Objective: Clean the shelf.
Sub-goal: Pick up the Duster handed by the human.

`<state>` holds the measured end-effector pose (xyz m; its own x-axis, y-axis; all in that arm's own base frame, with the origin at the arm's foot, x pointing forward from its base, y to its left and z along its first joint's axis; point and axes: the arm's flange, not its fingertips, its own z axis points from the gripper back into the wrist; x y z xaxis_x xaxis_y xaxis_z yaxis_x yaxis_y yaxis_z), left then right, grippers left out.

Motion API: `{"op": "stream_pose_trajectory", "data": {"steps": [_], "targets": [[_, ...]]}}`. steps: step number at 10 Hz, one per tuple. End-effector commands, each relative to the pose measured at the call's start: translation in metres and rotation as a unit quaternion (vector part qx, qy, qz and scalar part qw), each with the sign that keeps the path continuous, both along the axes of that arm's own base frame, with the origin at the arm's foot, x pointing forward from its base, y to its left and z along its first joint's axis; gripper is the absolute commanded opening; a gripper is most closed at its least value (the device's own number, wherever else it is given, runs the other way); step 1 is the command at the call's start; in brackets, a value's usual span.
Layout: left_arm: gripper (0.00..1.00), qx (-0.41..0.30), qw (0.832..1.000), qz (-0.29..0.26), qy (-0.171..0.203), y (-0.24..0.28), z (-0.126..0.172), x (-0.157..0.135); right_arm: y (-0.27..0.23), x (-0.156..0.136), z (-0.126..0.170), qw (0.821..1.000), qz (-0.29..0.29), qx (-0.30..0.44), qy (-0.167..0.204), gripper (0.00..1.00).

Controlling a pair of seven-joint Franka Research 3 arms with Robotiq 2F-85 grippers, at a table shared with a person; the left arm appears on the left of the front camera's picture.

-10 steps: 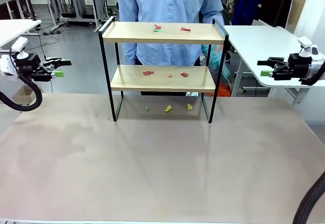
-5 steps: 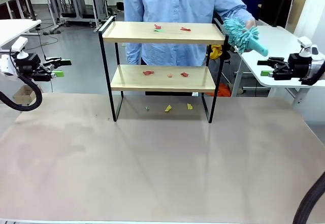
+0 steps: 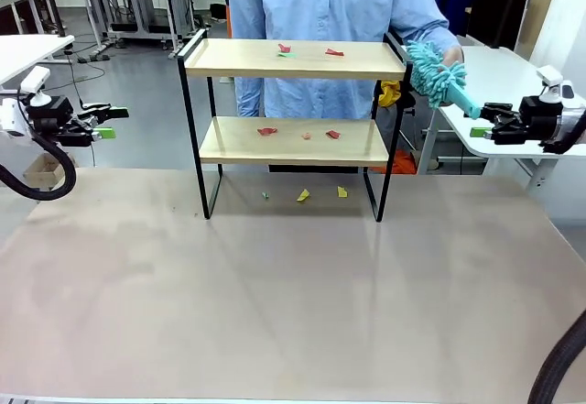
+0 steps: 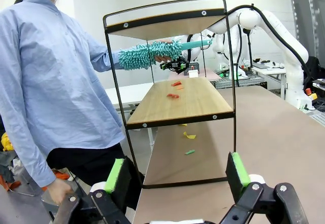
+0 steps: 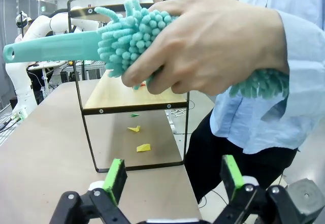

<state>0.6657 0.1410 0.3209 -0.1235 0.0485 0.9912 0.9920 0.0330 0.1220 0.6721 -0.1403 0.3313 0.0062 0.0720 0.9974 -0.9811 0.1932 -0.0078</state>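
The shelf [image 3: 293, 143] stands mid-table, two wooden boards in a black frame. Red scraps [image 3: 285, 49] lie on its top board, more red scraps [image 3: 266, 131] on the lower board, and yellow scraps [image 3: 303, 196] on the table underneath. A person behind it holds a teal fluffy duster [image 3: 436, 72] by its head, handle pointing at my right gripper [image 3: 479, 120]. That gripper is open at the right edge, the duster [image 5: 114, 43] just beyond its fingers, not between them. My left gripper [image 3: 112, 122] hangs open at the far left, facing the shelf's end [image 4: 177, 102].
The beige table [image 3: 275, 303] stretches wide and bare in front of the shelf. A white side table [image 3: 476, 74] stands behind my right gripper, another [image 3: 23, 51] behind the left. The person's body [image 3: 320, 1] fills the space behind the shelf.
The person raised the teal duster from behind the shelf's right end and brought it down toward my right gripper. Neither arm has moved, and both grippers stayed open.
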Motion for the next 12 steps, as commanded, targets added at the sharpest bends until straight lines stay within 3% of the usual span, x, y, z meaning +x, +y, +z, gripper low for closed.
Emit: {"op": "stream_pose_trajectory", "data": {"steps": [1,3,6,8,9,12], "targets": [[1.00,0.000,1.000,0.001,-0.008,-0.001,0.002,-0.003,0.003,-0.001,0.003,1.000,-0.005,-0.004,-0.003,1.00],[1.00,0.000,1.000,0.001,-0.008,-0.001,0.002,-0.003,0.000,0.000,0.000,1.000,0.000,0.000,0.000,1.00],[1.00,0.000,1.000,0.001,-0.008,-0.001,0.002,-0.003,-0.001,-0.022,0.093,0.997,-0.049,-0.053,0.042,1.00],[1.00,0.000,1.000,0.001,-0.008,-0.001,0.002,-0.003,0.005,-0.033,0.158,0.989,-0.099,-0.101,0.040,1.00],[1.00,0.000,1.000,0.001,-0.008,-0.001,0.002,-0.003,0.013,-0.042,0.193,0.979,-0.135,-0.135,0.065,1.00],[1.00,0.000,1.000,0.001,-0.008,-0.001,0.002,-0.003,0.052,-0.068,0.262,0.920,-0.274,-0.209,0.184,1.00]]}}
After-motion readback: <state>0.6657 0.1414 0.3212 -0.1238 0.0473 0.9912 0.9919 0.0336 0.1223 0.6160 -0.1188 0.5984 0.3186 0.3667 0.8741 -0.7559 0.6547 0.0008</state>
